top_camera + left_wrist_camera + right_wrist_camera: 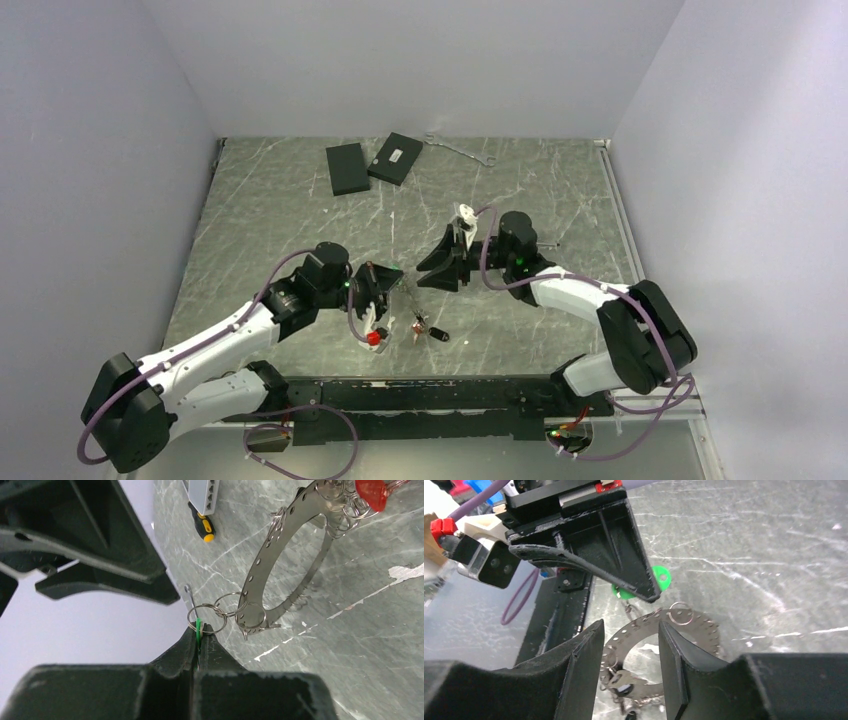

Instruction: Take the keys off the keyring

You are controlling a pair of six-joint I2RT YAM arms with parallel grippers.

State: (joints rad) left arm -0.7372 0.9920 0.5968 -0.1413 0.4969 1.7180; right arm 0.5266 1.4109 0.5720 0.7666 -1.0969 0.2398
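The keyring (280,545) is a large flat grey perforated ring, held tilted above the table. My left gripper (200,630) is shut on the green key (198,625), which hangs from the keyring by two small split rings (206,617). A red key (371,491) hangs at the keyring's far side. My right gripper (631,640) is open, its fingers pointing towards the keyring (689,625) without touching it. The green key (659,577) shows beside the left gripper's finger (624,565). A black key (624,690) dangles below. In the top view the grippers (385,290) (440,270) face each other, with the red key (374,338) and black key (439,335) below them.
Two flat black boxes (347,168) (394,159) and a thin silver wrench (460,148) lie at the table's far side. A yellow-and-black screwdriver (202,524) lies behind the right gripper. Grey walls close in the table on three sides.
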